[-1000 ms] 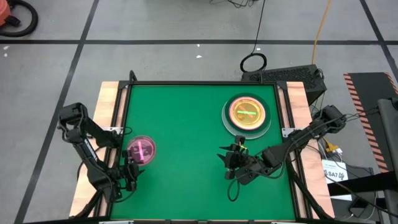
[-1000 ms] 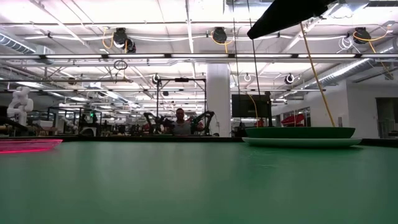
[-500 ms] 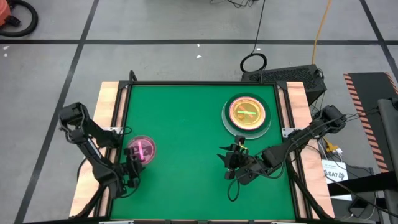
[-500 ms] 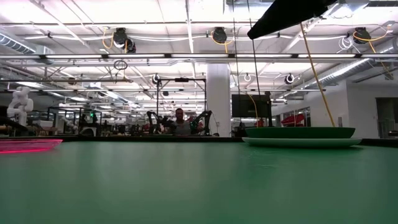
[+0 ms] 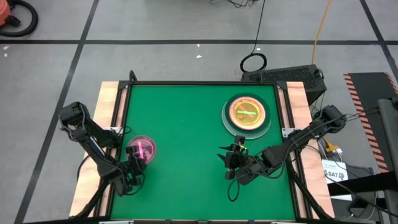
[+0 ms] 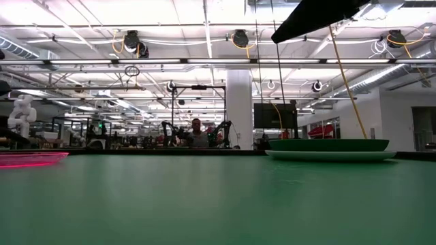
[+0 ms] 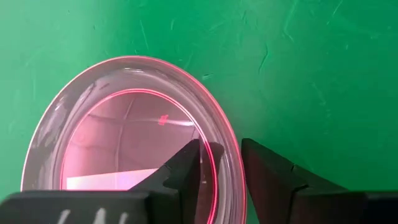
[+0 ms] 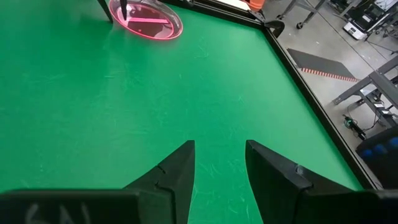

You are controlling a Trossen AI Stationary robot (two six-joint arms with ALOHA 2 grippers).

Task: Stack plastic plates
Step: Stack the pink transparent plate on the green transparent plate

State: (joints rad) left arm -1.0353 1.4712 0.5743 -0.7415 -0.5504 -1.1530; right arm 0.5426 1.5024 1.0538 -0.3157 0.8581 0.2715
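Note:
A small translucent pink dish (image 5: 142,149) lies flat on the green mat near the table's left edge, and it also shows in the low view (image 6: 30,160). My left gripper (image 7: 221,165) is open at its near rim. One finger (image 7: 185,171) is over the dish's inside and the other (image 7: 270,177) is outside, over the mat. A stack of plates (image 5: 247,114) sits toward the far right, with an amber dish on top and a dark-green plate (image 6: 328,144) lower down. My right gripper (image 5: 231,159) waits open near the stack, holding nothing. My left gripper straddles the pink dish's near rim (image 7: 229,149) from above, one finger inside and one outside. The gap between the fingers is fairly narrow. I cannot tell whether either finger touches the rim. The dish lies flat on the mat.
A raised dark frame with wooden side strips (image 5: 109,112) borders the green mat (image 5: 186,143). Bare mat lies between the pink dish and the stack. A person (image 6: 198,138) shows far off in the room beyond the table.
My left arm has come down a little, bringing its gripper closer to the pink dish's near rim. The dish and the stack have stayed where they were.

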